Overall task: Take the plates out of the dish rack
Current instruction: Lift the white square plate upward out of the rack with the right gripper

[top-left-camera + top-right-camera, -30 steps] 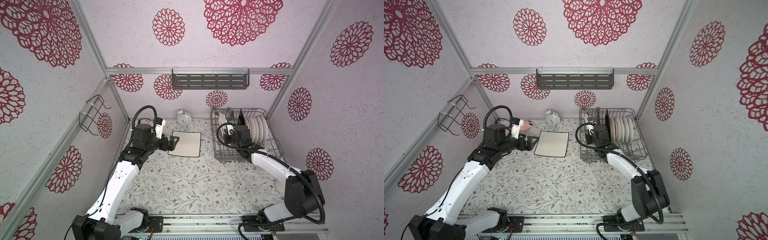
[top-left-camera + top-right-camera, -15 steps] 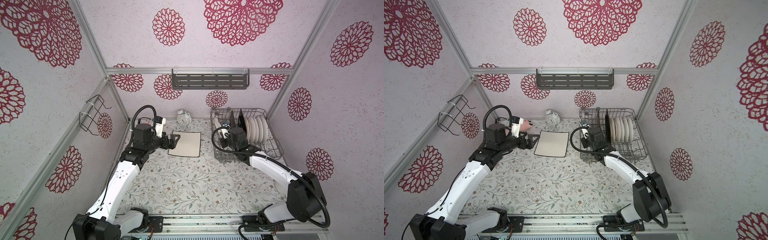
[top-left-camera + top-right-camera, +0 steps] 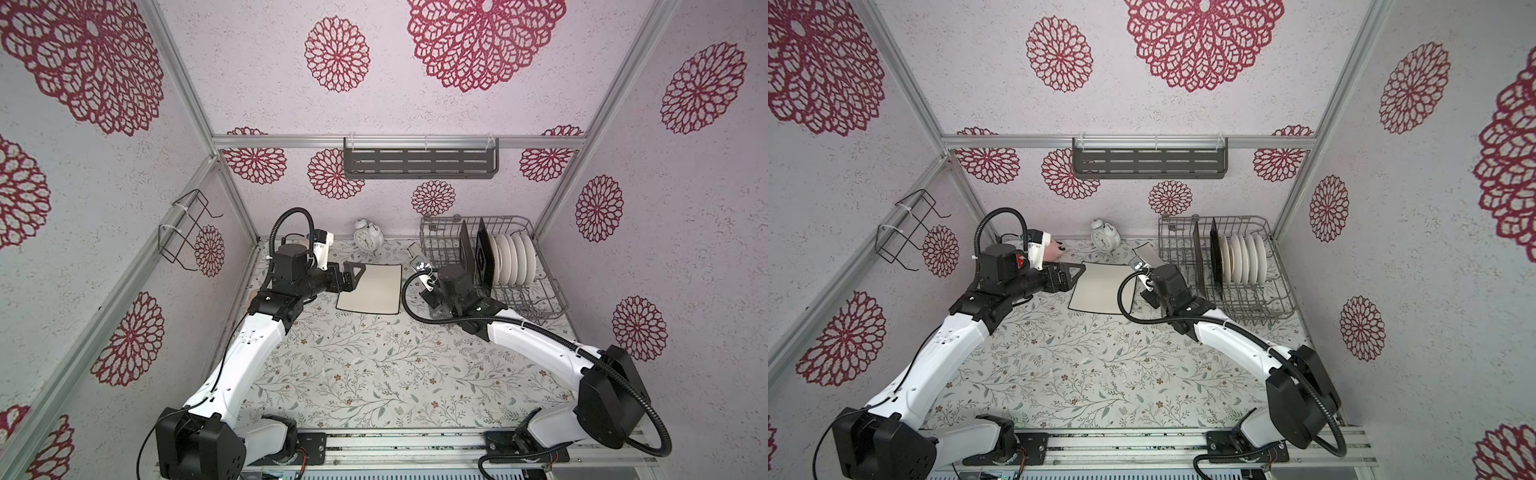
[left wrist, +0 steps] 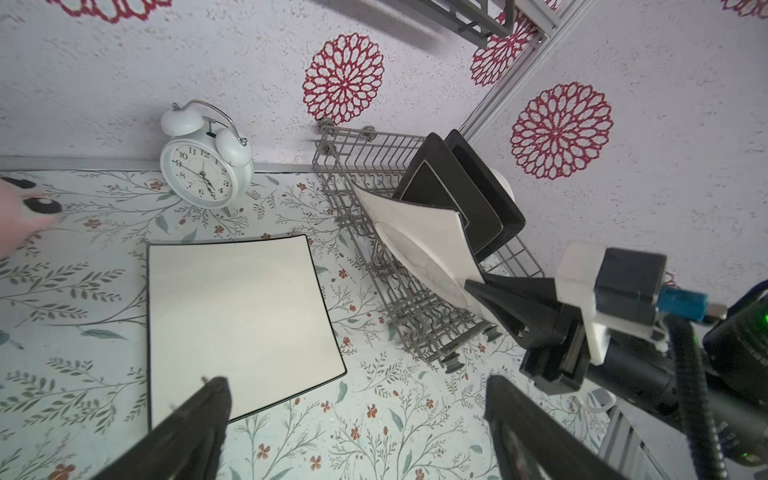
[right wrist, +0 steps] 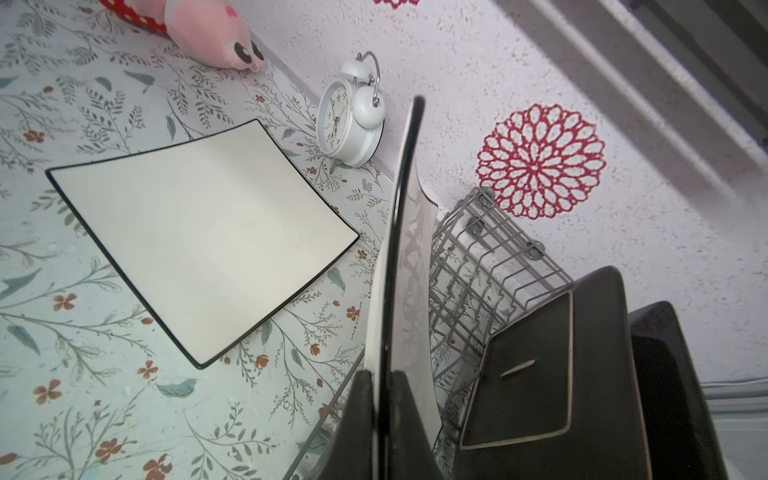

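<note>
1. While the right gripper pinches the rim of a tilted square white plate beside the left wall of the dish rack, the left gripper hangs with its fingers spread wide.
2. Those spread fingers hover at a left corner of a second black-edged plate, which lies flat on the flowered table between the arms.
3. Two black-backed square plates stand upright in the rack, with a row of round white plates just to their right.
4. An alarm clock and a pink plush toy sit by the back wall.
</note>
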You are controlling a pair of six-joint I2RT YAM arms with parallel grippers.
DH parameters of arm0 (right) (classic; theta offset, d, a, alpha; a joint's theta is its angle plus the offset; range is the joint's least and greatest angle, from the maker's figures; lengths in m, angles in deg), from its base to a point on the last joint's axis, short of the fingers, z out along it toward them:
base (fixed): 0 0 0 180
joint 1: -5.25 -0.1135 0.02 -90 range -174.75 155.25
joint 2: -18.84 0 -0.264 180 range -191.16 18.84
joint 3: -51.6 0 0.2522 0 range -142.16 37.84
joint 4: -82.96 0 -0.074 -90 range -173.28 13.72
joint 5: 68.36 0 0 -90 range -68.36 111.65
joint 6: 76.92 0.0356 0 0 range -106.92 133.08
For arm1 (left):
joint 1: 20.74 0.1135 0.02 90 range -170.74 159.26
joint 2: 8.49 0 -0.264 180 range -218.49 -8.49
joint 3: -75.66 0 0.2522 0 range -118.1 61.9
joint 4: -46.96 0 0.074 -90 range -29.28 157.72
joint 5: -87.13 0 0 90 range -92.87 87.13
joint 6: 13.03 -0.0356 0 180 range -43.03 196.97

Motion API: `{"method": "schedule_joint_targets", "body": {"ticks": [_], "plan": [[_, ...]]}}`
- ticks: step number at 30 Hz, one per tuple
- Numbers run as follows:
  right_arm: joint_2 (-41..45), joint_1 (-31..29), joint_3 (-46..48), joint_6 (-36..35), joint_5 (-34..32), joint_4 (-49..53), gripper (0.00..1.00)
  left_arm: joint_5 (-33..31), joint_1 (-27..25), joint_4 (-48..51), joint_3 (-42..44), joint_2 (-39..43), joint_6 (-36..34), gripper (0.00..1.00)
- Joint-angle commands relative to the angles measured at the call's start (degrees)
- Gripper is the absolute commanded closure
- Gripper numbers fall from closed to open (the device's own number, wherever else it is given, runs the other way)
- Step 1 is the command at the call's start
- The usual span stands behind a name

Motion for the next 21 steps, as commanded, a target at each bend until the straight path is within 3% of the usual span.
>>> {"method": "schedule_joint_targets", "body": {"ticks": [1,11,15,21], "plan": [[4.9,-3.3,-1.8,-6.2,-4.1,-9.4,1.00,5.3,1.3,-6.9,1.0,-1.4,6.2,0.03],[5.8,-7.8,3.1,-12.6,-10.9,-11.2,1.00,18.2,2.7,-16.1,0.0,-10.2,17.4,0.02],[5.6,-8.8,5.2,-15.9,-14.2,-14.1,1.00,24.2,2.8,-26.2,0.5,-15.8,26.8,0.02],[5.0,-10.2,7.9,-21.3,-17.4,-19.3,1.00,26.5,2.6,-37.0,0.6,-23.3,35.8,0.00]]}}
